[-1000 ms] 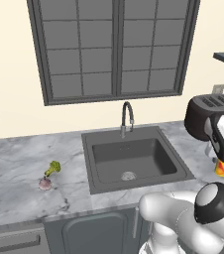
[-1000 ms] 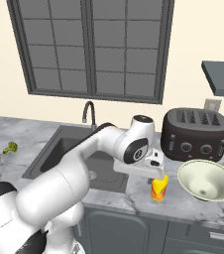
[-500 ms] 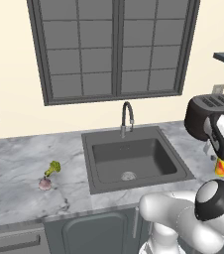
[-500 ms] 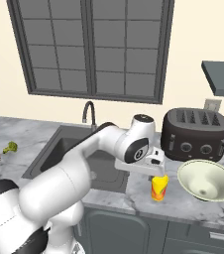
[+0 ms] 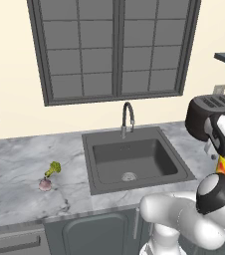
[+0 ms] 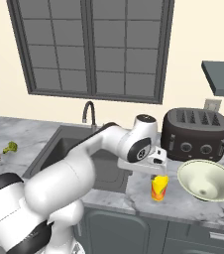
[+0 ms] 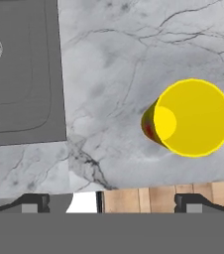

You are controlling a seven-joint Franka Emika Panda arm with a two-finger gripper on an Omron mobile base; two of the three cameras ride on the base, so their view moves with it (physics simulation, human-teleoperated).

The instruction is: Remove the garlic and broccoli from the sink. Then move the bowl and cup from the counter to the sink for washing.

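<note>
Hand (image 7: 112, 201) is held wide open above the cup (image 7: 191, 119), nothing pinched. Cup is stood on the bench (image 7: 134, 64), beside the sink (image 7: 20, 74). It could be tipped over if only its rim is bumped.

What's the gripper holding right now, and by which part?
Nothing. The gripper is open above the counter; the cup stands upright below it, off to one side, not between the fingertips.

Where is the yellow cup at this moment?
The cup stands on the counter right of the sink, beside the bowl and under the open tool.
</note>
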